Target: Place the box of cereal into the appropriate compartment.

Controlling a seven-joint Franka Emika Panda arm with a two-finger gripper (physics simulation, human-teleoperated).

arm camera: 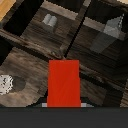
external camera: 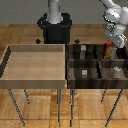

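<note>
Above the bin's far cell at the exterior view's right, the box of cereal [external camera: 107,50] hangs grasped in the gripper [external camera: 108,45]; no writing is legible on it. Only its red top fills the wrist view, which also shows a whitish round item [arm camera: 6,84] and a small grey cube [arm camera: 49,20]. Beside the four-cell bin [external camera: 70,67] stands a pale tray [external camera: 34,76], seen only in the exterior view.

White arm [external camera: 114,15] bent downward at the exterior view's right, jaws hidden from view
</note>
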